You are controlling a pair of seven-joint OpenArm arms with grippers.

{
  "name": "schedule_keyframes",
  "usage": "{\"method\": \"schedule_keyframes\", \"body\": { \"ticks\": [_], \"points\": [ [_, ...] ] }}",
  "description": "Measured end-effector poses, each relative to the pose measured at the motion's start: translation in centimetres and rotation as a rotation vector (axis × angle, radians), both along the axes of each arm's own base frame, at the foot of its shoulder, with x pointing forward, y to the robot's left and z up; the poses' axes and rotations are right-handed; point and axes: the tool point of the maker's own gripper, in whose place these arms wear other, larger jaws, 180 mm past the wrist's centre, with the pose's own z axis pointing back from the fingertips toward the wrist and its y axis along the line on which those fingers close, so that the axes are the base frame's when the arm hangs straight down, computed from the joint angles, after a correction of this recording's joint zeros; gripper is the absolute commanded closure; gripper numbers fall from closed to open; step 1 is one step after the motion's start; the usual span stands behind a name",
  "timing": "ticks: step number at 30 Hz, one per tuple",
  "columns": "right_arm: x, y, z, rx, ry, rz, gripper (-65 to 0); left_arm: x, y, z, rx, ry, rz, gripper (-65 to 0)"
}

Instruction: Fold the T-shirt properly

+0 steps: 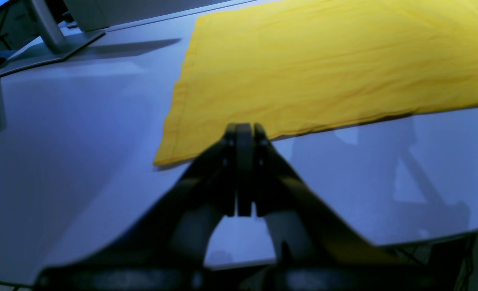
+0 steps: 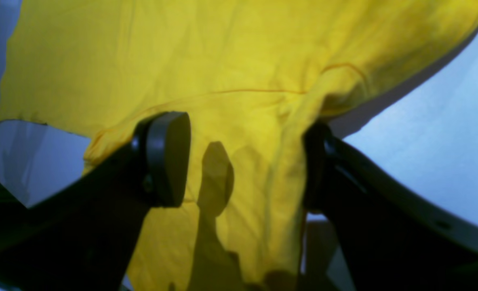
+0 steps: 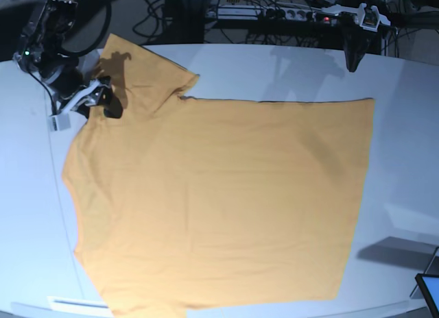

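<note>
Progress: barely begun. T-shirt (image 3: 219,201) spread flat and open on the white table (image 3: 405,160), no fold laid yet; whole folding sequence judged still to do.

Right gripper (image 3: 103,102) at the shirt's upper-left part in the base view, near the sleeve and collar end. Fingers (image 2: 168,157) spread wide, straddling a raised ridge of cloth; not yet pinched, no grip visible.

Left gripper (image 1: 245,129) pressed fully together, holding nothing, hovering off the shirt near a hem corner (image 1: 170,149); in the base view up beyond the shirt's far right corner.

Cloth thin, soft, orange-yellow, matte, finely creased; stitched hem straight along the edges. Body a broad rectangle, one short sleeve (image 3: 161,75) angled out toward the far table edge. Table smooth, faintly glossy, showing shadows.
</note>
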Motion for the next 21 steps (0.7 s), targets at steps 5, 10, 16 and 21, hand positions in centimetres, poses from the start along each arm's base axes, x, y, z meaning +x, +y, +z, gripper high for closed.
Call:
{"method": "schedule_keyframes", "body": {
  "ticks": [5, 10, 16, 21],
  "points": [
    [-0.3, 0.0, -0.6, -0.023, 0.034, 0.018, -6.8, 0.0, 0.0, 0.0, 0.0, 0.0, 0.0, 0.0],
    [-0.4, -0.1, -0.8, -0.024, 0.042, 0.015, -0.4, -0.6, 0.5, -1.4, 0.003, 0.054, 0.018, -3.7],
    [-0.4, 0.0, -0.8, -0.024, 0.042, 0.017, -0.3, -0.7, 2.8, -3.1, -0.095, 0.144, 0.148, -18.3],
    [-0.4, 0.0, -0.8, -0.024, 0.042, 0.018, -0.3, 0.5, 5.6, -2.3, -0.162, 0.134, 0.202, -19.0]
  ]
}}
